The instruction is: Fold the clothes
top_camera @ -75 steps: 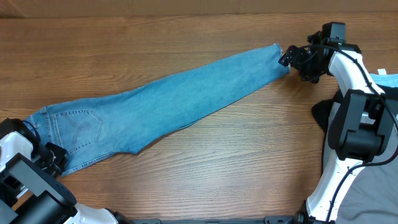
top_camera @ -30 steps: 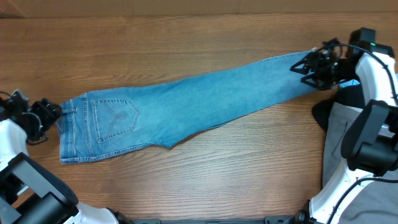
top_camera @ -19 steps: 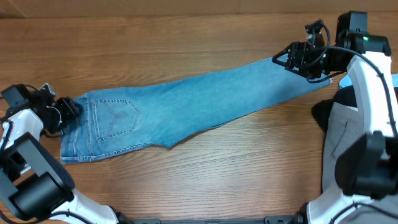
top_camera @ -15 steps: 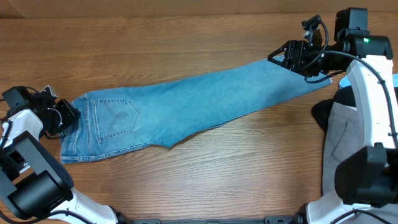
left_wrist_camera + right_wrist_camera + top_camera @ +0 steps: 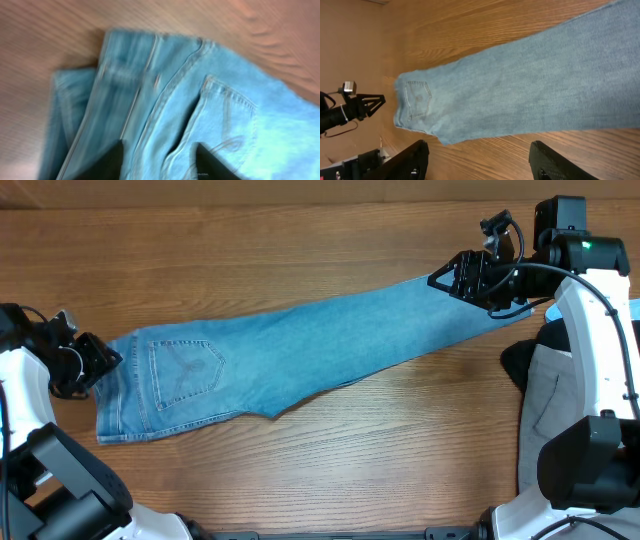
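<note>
The light blue jeans (image 5: 300,350) lie flat and folded lengthwise, aslant across the table, with the waist and stitched back pocket (image 5: 185,370) at the left and the leg hems at the upper right. My left gripper (image 5: 95,362) is open and empty at the waist end. In the left wrist view its gripper (image 5: 160,165) hovers over the waistband and pocket (image 5: 220,120). My right gripper (image 5: 450,278) is open and empty, raised over the hem end. In the right wrist view its gripper (image 5: 480,160) is over bare wood, with most of the jeans (image 5: 520,95) beyond.
A grey cloth (image 5: 560,415) and a dark object (image 5: 518,365) lie at the right edge by the right arm's base. A bit of pale blue fabric (image 5: 632,308) shows at the far right. The left arm (image 5: 350,107) shows in the right wrist view.
The jeans were pulled to the right and have lain still for the last second. The right gripper has risen and moved left over the hem. The left gripper has risen and moved toward the far side by the waist.
</note>
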